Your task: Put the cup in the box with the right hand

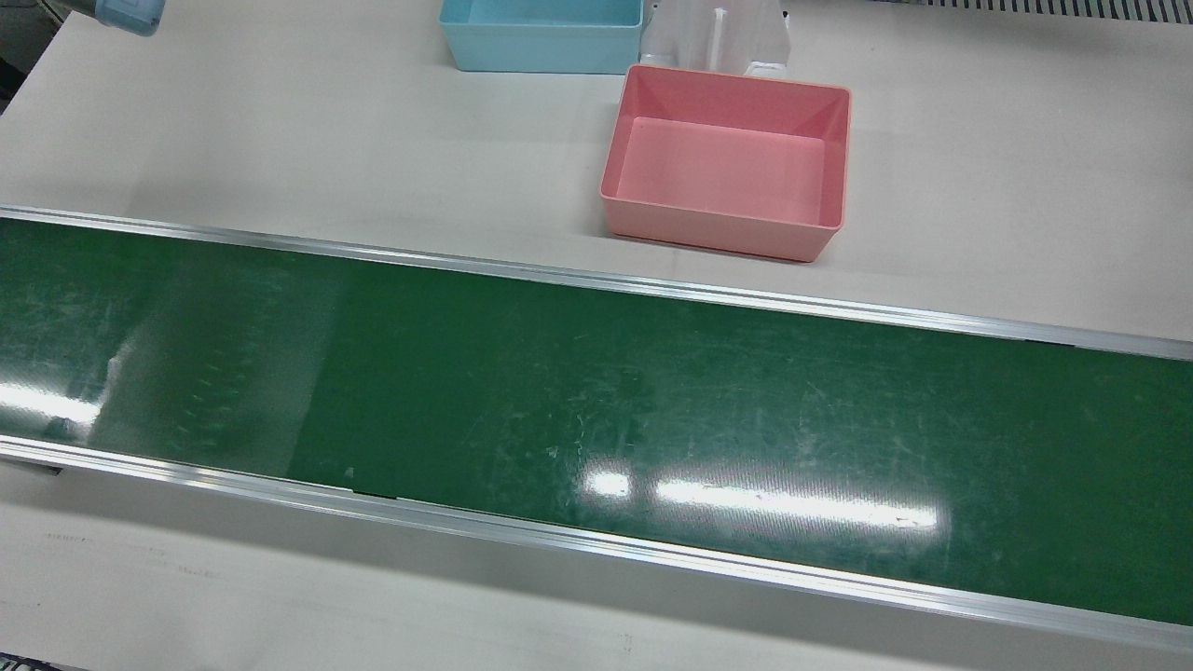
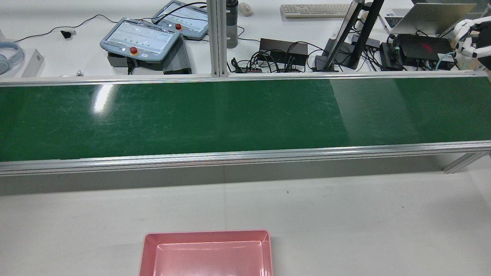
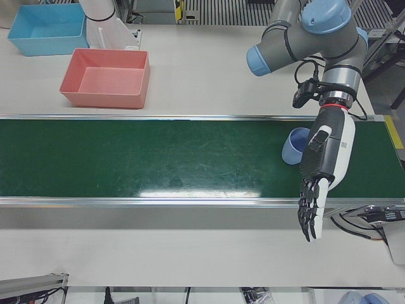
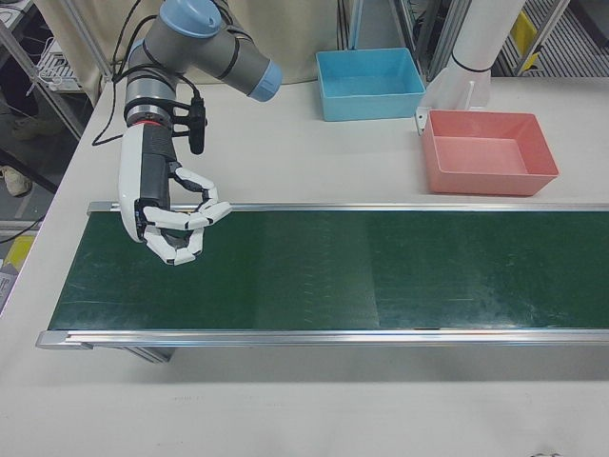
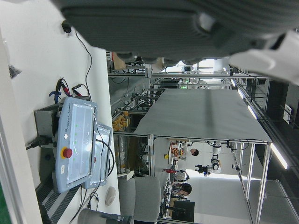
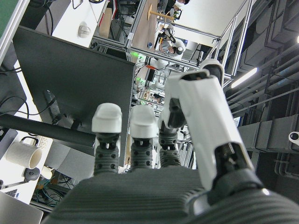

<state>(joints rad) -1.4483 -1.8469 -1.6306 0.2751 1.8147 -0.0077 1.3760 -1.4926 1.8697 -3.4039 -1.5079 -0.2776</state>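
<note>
The pale blue plastic cup (image 3: 295, 146) stands upright on my long green conveyor belt (image 3: 158, 158), near my left robot hand (image 3: 319, 177), which hangs over the belt's front rail, its fingers straight and apart, holding nothing. My right robot hand (image 4: 176, 224) hovers over the belt's opposite end, fingers curled inward and empty. The empty pink plastic box (image 4: 487, 150) sits on the white desk (image 4: 285, 162) behind the belt, beside a light blue plastic bin (image 4: 369, 84).

Belt (image 1: 596, 410): green, glossy, aluminium rails.
Blue bin (image 1: 541, 33): on table (image 1: 280, 140), beyond belt.
Pendants (image 2: 142, 38): two, far bench.
Keyboard (image 2: 312, 9): far bench.
Laptop (image 2: 429, 17): far bench, open.
</note>
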